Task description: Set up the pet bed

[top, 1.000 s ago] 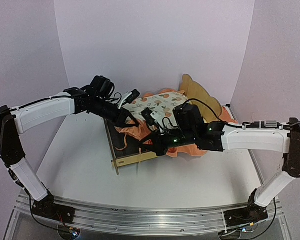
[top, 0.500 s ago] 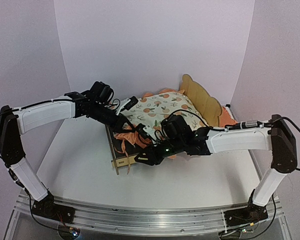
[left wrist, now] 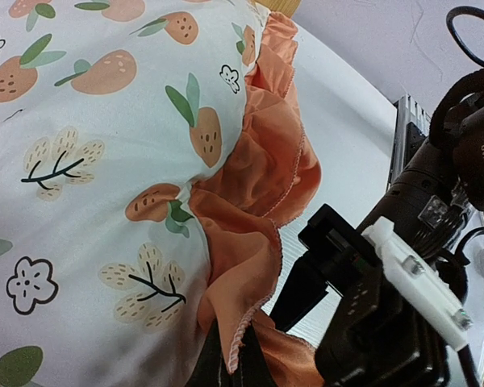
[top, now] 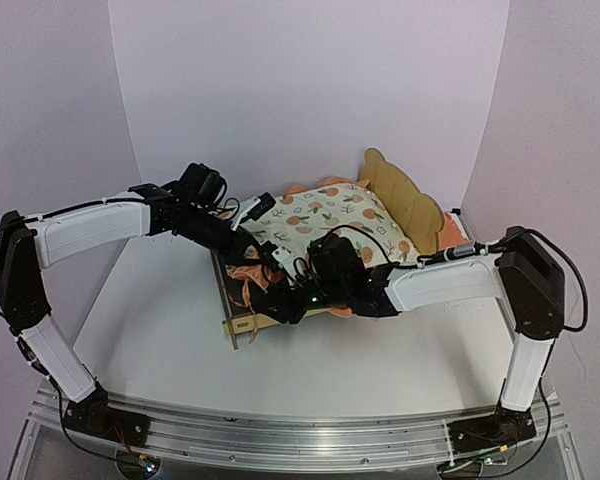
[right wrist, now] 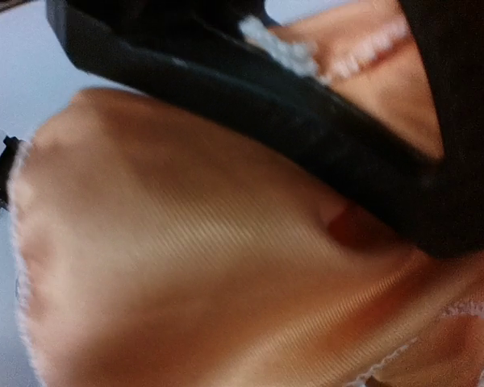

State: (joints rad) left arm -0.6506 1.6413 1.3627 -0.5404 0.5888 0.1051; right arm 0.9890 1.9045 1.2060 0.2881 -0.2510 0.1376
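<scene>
Step in hand, as I judge it: seating the mattress pad (top: 325, 222) in the pet bed (top: 405, 200), which lies directly under and beyond both grippers, headboard at the far end from them and foot corner just below the right gripper (top: 270, 303). The pad sits in the frame, but its orange ruffle (left wrist: 258, 185) is bunched at the foot end, between the two tools, and a strip of the dark base shows beside the left gripper (left wrist: 234, 363). The left gripper is clenched, pinching a fold of ruffle that runs straight into its fingertips. The right gripper's jaws stand partly apart. Orange cloth fills its wrist view close under and between them, too blurred to say whether they press on it, and nothing looks gripped. Next move probably calls for the right gripper to take the loose hem just ahead of it and draw it toward the foot rail, while the left holds its corner so the pad spreads flat rather than sliding.
</scene>
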